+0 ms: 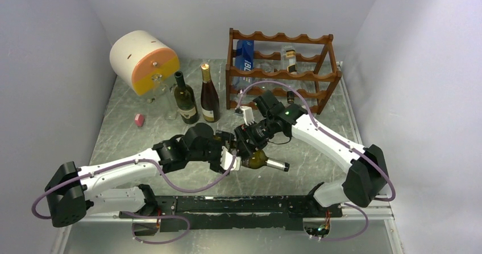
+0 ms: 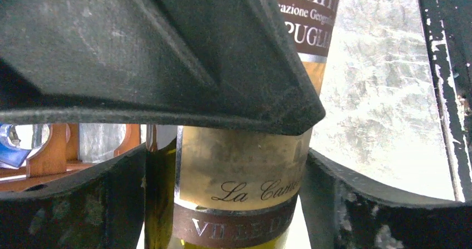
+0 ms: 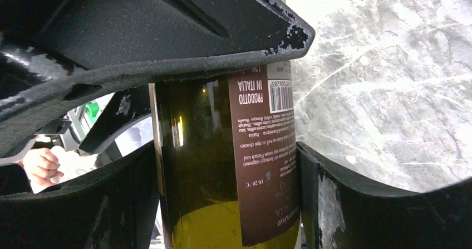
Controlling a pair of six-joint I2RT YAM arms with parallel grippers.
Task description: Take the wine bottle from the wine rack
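The wine bottle [image 1: 260, 161] of dark green glass lies sideways off the wine rack [image 1: 278, 66], near the table's front middle, its neck pointing right. My right gripper [image 1: 250, 146] comes from the rack side and is shut on its body. In the right wrist view both fingers press the glass [image 3: 222, 165] on either side of the brown back label. My left gripper [image 1: 230, 158] straddles the same bottle from the left. In the left wrist view the cream label [image 2: 239, 176] sits between wide jaws, with a thin bright gap at the right finger [image 2: 356, 204].
Two upright bottles [image 1: 185, 98] [image 1: 209, 94] stand left of the rack. A white and orange cylinder [image 1: 143, 61] is at the back left, with a small pink block [image 1: 138, 120] below it. The rack holds a blue box [image 1: 244, 55] and another bottle [image 1: 291, 61].
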